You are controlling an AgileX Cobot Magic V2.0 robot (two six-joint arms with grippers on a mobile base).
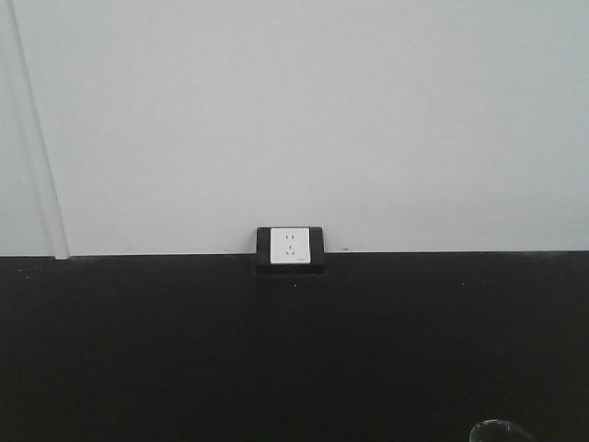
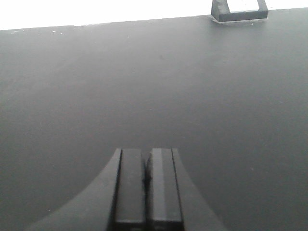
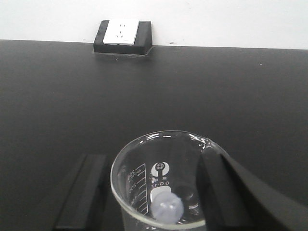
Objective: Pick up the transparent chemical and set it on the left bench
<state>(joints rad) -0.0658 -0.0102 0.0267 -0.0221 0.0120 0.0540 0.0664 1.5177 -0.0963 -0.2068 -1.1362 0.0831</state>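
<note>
Right wrist view, closest in: the clear beaker (image 3: 163,192) stands between the two dark fingers (image 3: 84,192) of the right gripper (image 3: 154,154), spout turned to the far right. White graduation marks and a printed logo show on the glass. There is a pale rounded blur low inside it; I cannot tell what that is. The right-hand finger looks to be against the glass, while a thin dark line shows between the left-hand finger and the rim. The jaws are spread wide around the beaker, but I cannot tell whether they actually clamp it, or whether its base rests on the surface.

Left wrist view: the left gripper (image 2: 147,154) has its fingers (image 2: 130,187) pressed together with only a hairline seam between them and nothing held. It hangs over bare black bench (image 2: 144,86).

Front view: only an arc of the beaker's rim (image 1: 502,431) shows, at the bottom edge on the right. Neither gripper appears here.

Farther out: the black bench (image 3: 192,86) runs flat and matte to the back. Where it meets the wall (image 1: 294,110) sits a white wall socket (image 1: 292,247) in a black housing, also seen from the right wrist (image 3: 122,32) and, clipped, from the left wrist (image 2: 239,9). A pale strip (image 1: 37,138) runs down the wall at far left.
</note>
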